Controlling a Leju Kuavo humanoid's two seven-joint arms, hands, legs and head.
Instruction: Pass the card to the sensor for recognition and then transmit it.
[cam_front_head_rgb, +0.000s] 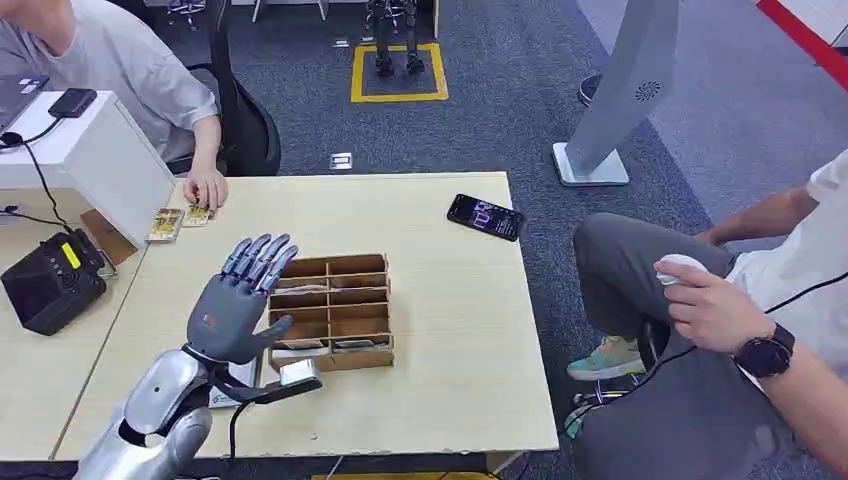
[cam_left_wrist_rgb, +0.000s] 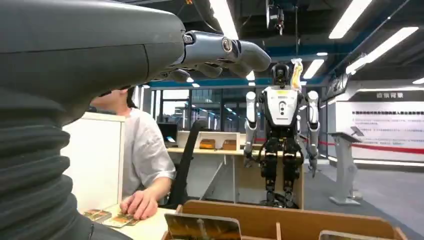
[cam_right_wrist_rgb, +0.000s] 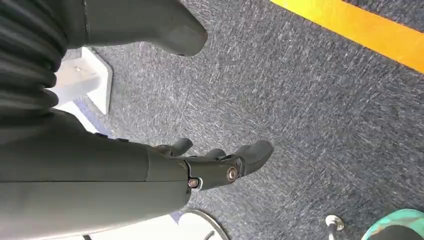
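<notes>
Wooden slots in the box (cam_front_head_rgb: 330, 310) hold the cards, and one card (cam_front_head_rgb: 300, 345) is seen standing in the near row, just beside the thumb of the left hand (cam_front_head_rgb: 238, 300). Nothing is held by that hand; its fingers are spread and raised above the box. The right hand (cam_right_wrist_rgb: 215, 162) hangs over the floor, held open, far from the cards, so the left hand is judged nearer.

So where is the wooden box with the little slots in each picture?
Head view: the wooden box sits mid-table, just right of the raised left hand.
Left wrist view: its top edge runs along the bottom, below the hand's fingers.
Right wrist view: not in it; the right hand hangs over carpet.
Shared landmark: the person's hand on the cards, beyond the box.
</notes>
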